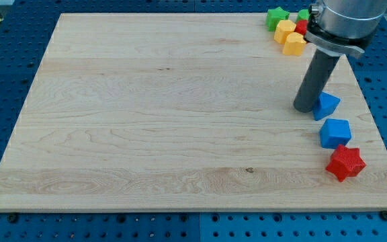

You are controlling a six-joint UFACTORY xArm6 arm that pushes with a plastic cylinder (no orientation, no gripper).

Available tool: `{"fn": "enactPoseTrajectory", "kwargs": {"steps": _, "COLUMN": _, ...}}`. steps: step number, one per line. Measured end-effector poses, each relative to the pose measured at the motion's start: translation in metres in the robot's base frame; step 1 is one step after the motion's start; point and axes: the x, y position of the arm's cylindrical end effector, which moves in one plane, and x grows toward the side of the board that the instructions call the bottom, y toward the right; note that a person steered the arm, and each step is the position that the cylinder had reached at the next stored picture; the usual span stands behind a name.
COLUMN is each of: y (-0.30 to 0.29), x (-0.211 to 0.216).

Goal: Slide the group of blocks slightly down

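Note:
My tip [306, 107] rests on the board at the view's right, touching the left side of a blue triangular block [327, 105]. Below that lie a blue cube-like block [334, 132] and a red star block [345, 163], close together near the right edge. At the view's top right a cluster sits by the board's corner: a green star block [277, 17], two yellow blocks [285, 29] [294, 44], a red block [302, 27] and a green block [304, 14], the last two partly hidden by the arm.
The wooden board [180, 114] lies on a blue perforated table [5, 121]. The arm's grey body [345, 20] overhangs the board's top right corner. The right edge of the board runs just beside the blue and red blocks.

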Motion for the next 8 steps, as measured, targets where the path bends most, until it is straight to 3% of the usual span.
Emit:
{"fn": "enactPoseTrajectory", "kwargs": {"steps": 3, "y": -0.077, "x": -0.141}}
{"fn": "enactPoseTrajectory", "kwargs": {"steps": 5, "y": -0.066, "x": -0.234}}
{"fn": "enactPoseTrajectory", "kwargs": {"steps": 6, "y": -0.052, "x": -0.261}}
{"fn": "enactPoseTrajectory", "kwargs": {"steps": 8, "y": -0.019, "x": -0.262}}
